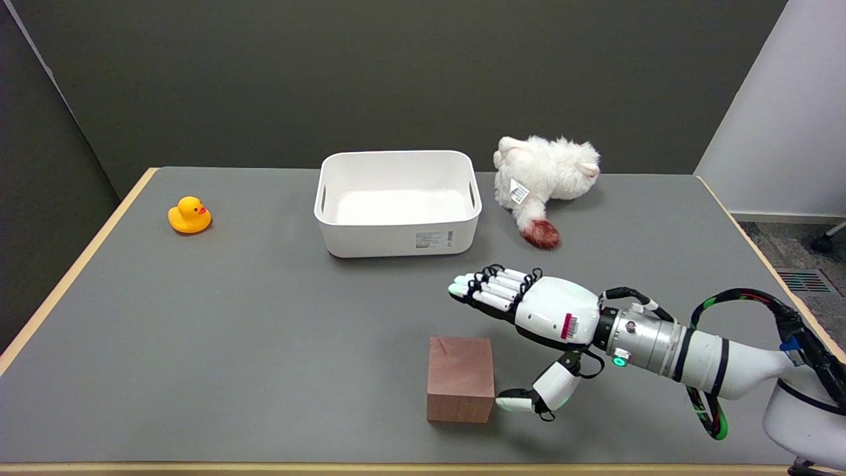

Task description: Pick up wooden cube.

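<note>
The wooden cube (pixel 460 378) is a plain brown block standing on the grey table (pixel 231 344), near the front edge and a little right of centre. My right hand (pixel 529 317) reaches in from the lower right and hovers just right of the cube. Its fingers (pixel 492 287) stretch out flat to the left, above and behind the cube's top right corner. The thumb (pixel 529 398) hangs down low beside the cube's right face, almost at it; whether it touches I cannot tell. The hand holds nothing.
A white plastic bin (pixel 396 201) stands at the back centre. A white plush toy (pixel 542 182) lies to its right and a yellow rubber duck (pixel 190 215) sits at the back left. The table's front edge runs just below the cube.
</note>
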{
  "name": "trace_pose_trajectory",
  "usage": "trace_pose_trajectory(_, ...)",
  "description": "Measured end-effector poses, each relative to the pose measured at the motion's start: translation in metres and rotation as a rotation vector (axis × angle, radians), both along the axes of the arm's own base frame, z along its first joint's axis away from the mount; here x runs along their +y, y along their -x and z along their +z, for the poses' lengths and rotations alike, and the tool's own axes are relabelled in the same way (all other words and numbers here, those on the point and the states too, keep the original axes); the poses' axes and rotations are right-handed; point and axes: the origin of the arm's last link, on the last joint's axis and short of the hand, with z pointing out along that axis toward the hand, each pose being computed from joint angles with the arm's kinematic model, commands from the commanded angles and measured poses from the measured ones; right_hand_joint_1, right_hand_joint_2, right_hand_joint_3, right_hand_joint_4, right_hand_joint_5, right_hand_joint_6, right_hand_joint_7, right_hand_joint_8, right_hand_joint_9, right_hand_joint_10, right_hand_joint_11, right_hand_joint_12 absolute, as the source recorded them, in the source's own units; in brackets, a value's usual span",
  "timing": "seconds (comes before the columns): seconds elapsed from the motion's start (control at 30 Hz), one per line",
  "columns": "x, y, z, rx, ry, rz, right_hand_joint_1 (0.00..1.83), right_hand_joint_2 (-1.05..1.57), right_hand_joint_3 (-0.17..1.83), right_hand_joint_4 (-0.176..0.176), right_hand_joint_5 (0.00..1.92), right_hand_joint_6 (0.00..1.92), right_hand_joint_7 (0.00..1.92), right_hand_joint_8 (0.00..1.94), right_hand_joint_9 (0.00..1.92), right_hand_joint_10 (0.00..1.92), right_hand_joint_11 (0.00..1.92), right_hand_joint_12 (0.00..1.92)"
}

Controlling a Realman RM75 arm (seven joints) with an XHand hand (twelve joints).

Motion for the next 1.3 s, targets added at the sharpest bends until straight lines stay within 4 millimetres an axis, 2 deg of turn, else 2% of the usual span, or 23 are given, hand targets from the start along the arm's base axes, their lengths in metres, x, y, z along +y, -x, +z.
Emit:
trace_pose_trajectory(0.3,0.006,-0.002,0.005,-0.023,-0.024,-0.018,0.45,0.44,0.85,-0.105,0.0,0.0,0.0,0.09,0.0,0.25,0.0,0.77)
trace_pose_trajectory(0.53,0.009,0.004,0.014,-0.155,-0.009,-0.083,0.42,0.44,0.85,-0.109,0.0,0.0,0.0,0.09,0.0,0.24,0.0,0.77)
trace_pose_trajectory(0.97,0.009,0.017,0.011,-0.337,-0.003,-0.161,0.38,0.42,0.84,-0.116,0.0,0.0,0.0,0.05,0.0,0.2,0.0,0.75)
trace_pose_trajectory(1.23,0.005,0.025,0.013,-0.467,0.047,-0.214,0.33,0.46,0.84,-0.127,0.0,0.0,0.0,0.01,0.0,0.1,0.0,0.7)
trace_pose_trajectory(1.3,0.005,0.027,0.012,-0.497,0.058,-0.226,0.32,0.52,0.75,-0.126,0.0,0.0,0.0,0.0,0.0,0.05,0.0,0.67)
